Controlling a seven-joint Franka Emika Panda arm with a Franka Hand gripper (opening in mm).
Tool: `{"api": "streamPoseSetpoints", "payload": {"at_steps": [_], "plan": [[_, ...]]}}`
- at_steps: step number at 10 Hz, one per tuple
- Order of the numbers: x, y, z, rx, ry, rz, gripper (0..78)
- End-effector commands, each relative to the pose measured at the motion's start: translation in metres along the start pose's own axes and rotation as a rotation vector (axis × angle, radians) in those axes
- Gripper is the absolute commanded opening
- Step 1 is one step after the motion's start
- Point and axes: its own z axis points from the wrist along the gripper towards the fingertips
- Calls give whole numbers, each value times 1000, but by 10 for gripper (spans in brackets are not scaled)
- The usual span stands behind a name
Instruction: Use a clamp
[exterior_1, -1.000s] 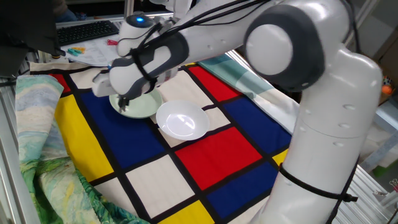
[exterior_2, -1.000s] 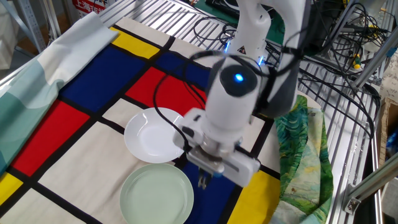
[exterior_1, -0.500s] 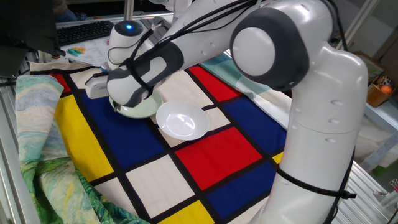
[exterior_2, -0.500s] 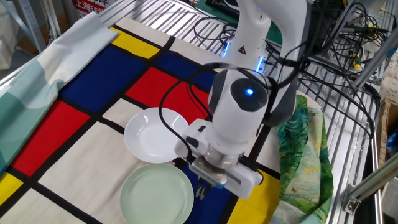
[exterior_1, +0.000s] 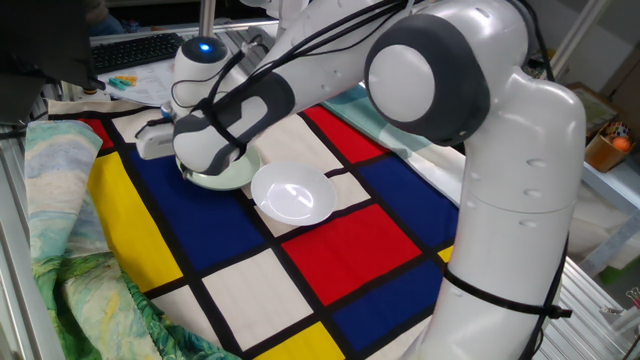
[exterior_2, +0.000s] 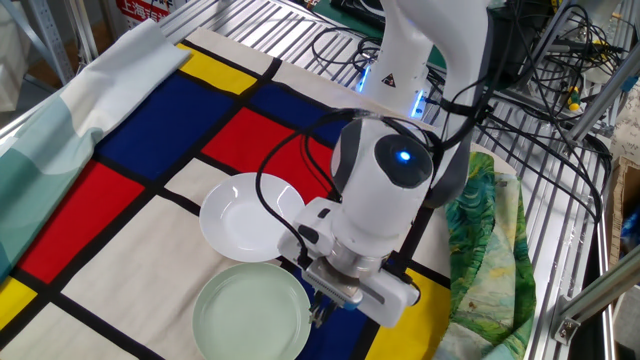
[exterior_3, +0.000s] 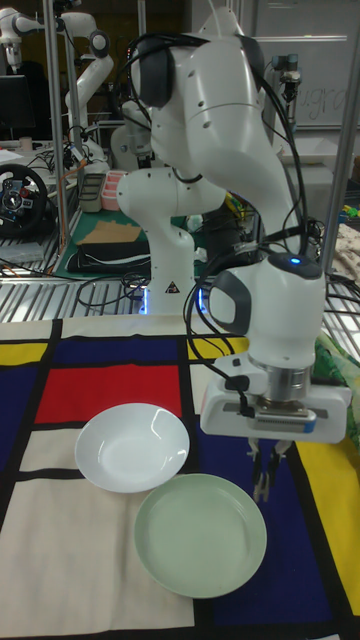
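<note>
My gripper points straight down at the right rim of the pale green plate, well above the blue patch of the cloth. Its two black fingers stand close together, shut on a tiny dark piece with a silvery glint, the clamp. In the other fixed view the gripper sits beside the green plate, and the clamp is too small to make out there. In one fixed view the wrist hides the fingers behind the green plate.
A white bowl stands beside the green plate, also seen as the white bowl left of the wrist. A checked cloth covers the table. Crumpled green fabric lies at its edge. Cables run behind the arm's base.
The wrist has dropped and shifted slightly along the green plate's rim, bringing the fingers a little lower, still well above the cloth. Both dishes stay where they were.
</note>
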Motion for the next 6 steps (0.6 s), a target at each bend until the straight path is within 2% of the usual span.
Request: {"api": "streamPoseSetpoints", "payload": {"at_steps": [1, 3, 5, 6], "plan": [[-5, 0, 4, 23, -33, 8, 13], [-4, 3, 5, 45, -30, -1, 13], [-2, 6, 6, 51, -29, -10, 13], [0, 13, 11, 101, -49, -26, 13]]}}
